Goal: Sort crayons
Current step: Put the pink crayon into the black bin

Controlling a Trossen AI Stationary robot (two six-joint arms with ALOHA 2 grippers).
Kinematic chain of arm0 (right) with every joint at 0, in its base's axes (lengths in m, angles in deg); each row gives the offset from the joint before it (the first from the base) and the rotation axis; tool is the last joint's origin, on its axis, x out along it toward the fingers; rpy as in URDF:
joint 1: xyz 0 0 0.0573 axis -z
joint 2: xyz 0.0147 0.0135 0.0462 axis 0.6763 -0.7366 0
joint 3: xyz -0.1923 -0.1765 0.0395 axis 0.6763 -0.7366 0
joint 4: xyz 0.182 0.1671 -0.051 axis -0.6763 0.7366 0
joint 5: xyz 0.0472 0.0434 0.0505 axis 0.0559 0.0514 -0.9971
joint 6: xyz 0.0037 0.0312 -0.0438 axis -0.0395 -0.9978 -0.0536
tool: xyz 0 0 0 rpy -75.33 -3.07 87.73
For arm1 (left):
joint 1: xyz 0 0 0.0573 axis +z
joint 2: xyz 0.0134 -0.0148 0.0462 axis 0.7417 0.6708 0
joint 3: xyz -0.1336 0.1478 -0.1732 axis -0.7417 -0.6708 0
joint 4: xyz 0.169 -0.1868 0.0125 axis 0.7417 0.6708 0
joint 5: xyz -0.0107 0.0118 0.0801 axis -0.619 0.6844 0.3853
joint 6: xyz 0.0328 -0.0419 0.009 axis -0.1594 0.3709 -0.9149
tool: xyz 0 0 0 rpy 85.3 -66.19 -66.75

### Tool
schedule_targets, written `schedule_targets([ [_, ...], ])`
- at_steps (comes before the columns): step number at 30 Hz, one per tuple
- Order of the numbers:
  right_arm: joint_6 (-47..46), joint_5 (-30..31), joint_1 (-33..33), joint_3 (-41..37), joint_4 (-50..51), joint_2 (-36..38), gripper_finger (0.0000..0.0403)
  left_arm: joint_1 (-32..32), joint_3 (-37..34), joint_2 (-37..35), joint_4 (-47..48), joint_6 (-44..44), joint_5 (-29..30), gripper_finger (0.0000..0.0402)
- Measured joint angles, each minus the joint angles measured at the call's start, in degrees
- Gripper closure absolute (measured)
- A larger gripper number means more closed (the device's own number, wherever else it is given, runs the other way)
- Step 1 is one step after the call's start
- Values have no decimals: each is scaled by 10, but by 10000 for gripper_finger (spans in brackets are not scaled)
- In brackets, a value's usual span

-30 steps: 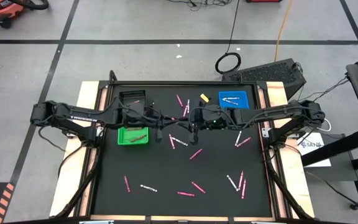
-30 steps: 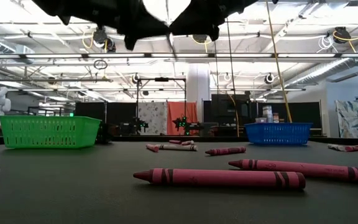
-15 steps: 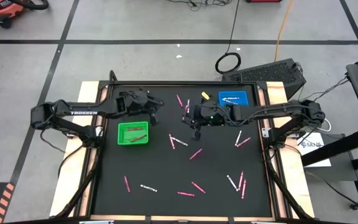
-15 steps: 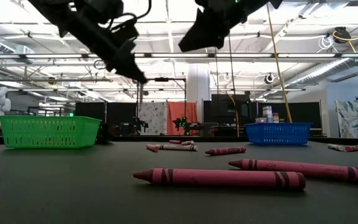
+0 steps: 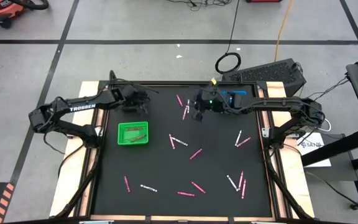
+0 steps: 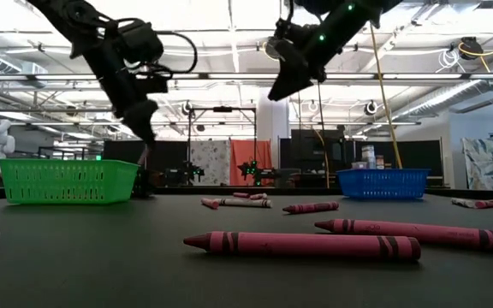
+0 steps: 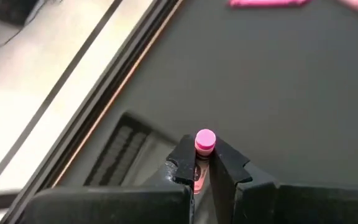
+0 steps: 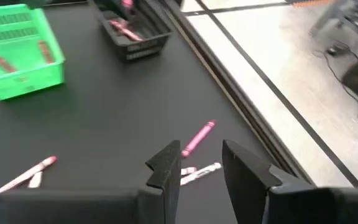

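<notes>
A pink crayon (image 7: 204,140) is being held endwise between the closed fingers of the left gripper (image 7: 204,152), and it is being carried toward the back-left corner of the black mat (image 5: 160,205). A second ago both grippers were being brought together over the middle of the mat. Now they are being drawn apart, the left one toward the black tray (image 8: 132,31) and the right one toward the blue tray (image 6: 382,182).

The right gripper (image 8: 199,149) is being held open with nothing between its fingers. Its jaws were being widened over the last second, so a hand-over from right to left is being taken as the likeliest reading (the pass itself is not shown clearly). In the view from above, the left gripper is being held over the spot where the black tray stood uncovered a moment back, just behind the green tray (image 5: 133,125).

For the task, one more pink stick is being moved toward a tray where pink ones are already lying, as the right wrist view shows. The release is not yet being made: the crayon is being kept above the tray, not in it.

Many crayons (image 5: 196,154), pink and white, are being left scattered across the middle and front of the mat, so the sorting is being judged far from finished.
</notes>
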Motion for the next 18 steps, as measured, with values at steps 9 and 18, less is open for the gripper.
schedule_targets([
  [9,-12,0,42,0,19,0,298,63,0,1,58,3,-5,382],
  [18,-13,-2,50,0,50,0,298,89,-9,50,109,3,-20,382],
])
